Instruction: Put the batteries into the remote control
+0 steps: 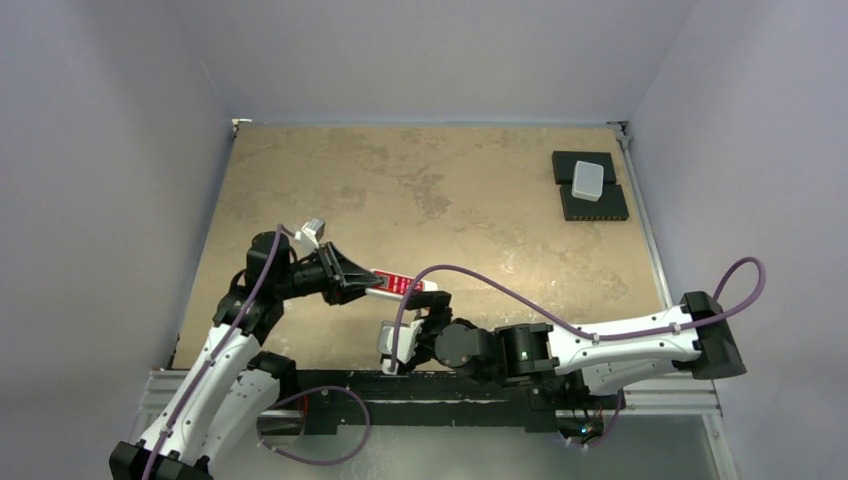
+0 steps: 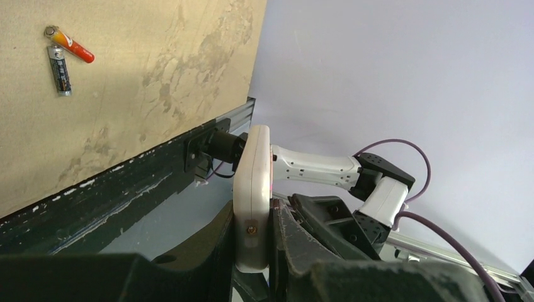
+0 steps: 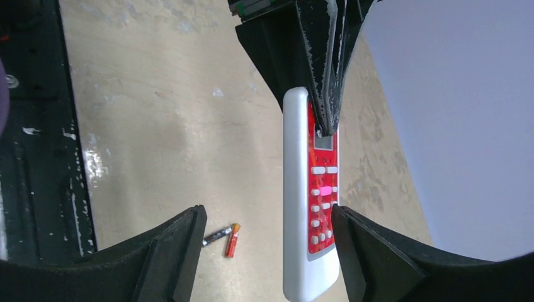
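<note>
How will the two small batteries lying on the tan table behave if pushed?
Orange cylindrical battery and dark cylindrical battery lie sideways on the flat tan table: probably roll. Thin, smooth bodies: likely slip from a pinch.

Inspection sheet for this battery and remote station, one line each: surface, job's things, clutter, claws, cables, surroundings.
Surface: tan tabletop, mottled with worn patches.
Job's things: remote control held off the table, red button face showing; two batteries lying loose on the tabletop, ends together, both outside the remote.
Clutter: white box on black pads, far right corner.
Claws: left claw shut on one end of the remote; right claw open, jaws either side of the remote's free end.
Cables: purple cable looping off each arm.
Surroundings: pale walls on three sides; metal rail at the near edge.
</note>
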Robot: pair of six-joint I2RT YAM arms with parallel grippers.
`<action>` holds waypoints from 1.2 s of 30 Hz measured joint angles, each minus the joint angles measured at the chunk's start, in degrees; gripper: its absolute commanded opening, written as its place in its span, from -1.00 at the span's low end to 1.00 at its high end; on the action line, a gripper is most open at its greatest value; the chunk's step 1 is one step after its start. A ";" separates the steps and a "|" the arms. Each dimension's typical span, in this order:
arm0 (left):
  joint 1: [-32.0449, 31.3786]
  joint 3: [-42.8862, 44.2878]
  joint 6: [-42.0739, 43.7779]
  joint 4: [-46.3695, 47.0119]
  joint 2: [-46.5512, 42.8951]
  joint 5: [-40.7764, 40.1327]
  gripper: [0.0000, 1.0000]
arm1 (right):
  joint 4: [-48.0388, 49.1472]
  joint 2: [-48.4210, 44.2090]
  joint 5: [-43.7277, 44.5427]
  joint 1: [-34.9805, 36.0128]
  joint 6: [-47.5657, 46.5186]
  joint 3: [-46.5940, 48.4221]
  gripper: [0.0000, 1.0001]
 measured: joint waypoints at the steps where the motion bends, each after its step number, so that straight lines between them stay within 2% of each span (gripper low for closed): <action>1: 0.00 0.09 -0.02 0.00 0.00 0.04 -1.00 | 0.15 0.46 0.72 0.20 -0.33 0.00 0.61; 12: 0.00 0.17 -0.13 -0.63 0.04 1.97 -1.00 | 4.68 2.23 9.05 1.05 -3.96 -0.76 0.54; 22: 0.00 0.74 -0.87 -0.70 0.15 3.28 -1.00 | 6.58 5.86 14.86 1.31 -6.34 -1.95 0.31; 28: 0.00 0.74 -1.03 -0.72 0.22 3.85 -1.00 | 8.52 6.95 18.16 1.31 -8.00 -2.40 -0.09; 34: 0.00 0.74 -2.29 -0.94 0.35 4.02 -1.00 | 9.79 6.97 20.13 1.42 -9.92 -2.80 -0.81; 36: 0.00 0.74 -3.17 -1.09 0.57 4.11 -0.90 | 9.68 7.15 20.41 1.70 -11.19 -2.80 -0.99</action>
